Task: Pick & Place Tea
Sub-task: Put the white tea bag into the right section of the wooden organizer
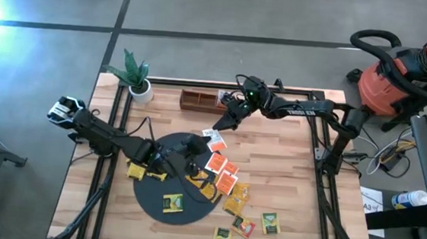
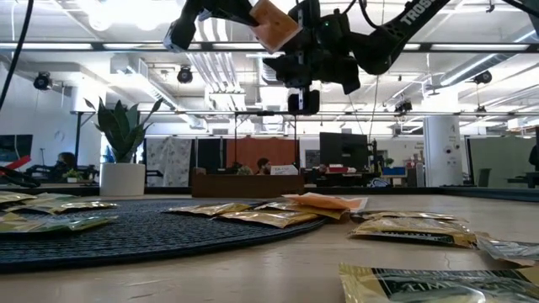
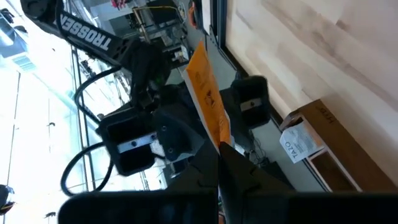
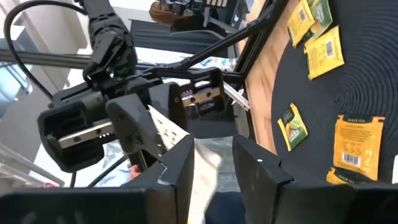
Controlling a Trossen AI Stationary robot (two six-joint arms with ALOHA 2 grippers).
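Note:
My left gripper hangs high above the far edge of the black round mat and is shut on one orange tea packet, raised well off the table. My right gripper faces it from the far right side. It is open, with a finger on either side of the packet's free end, and I see no touch. The other yellow, orange and green packets lie flat on the mat and on the wood to its right. My left gripper pinches the orange packet by one end between its two fingers. The packet stands on edge and sticks out past the fingertips toward the right gripper. It is lifted clear of the table and the mat.
A brown wooden compartment tray sits at the table's far edge, just behind the two grippers. A potted plant stands at the far left corner. Bare wood lies right of the tray and along the right edge.

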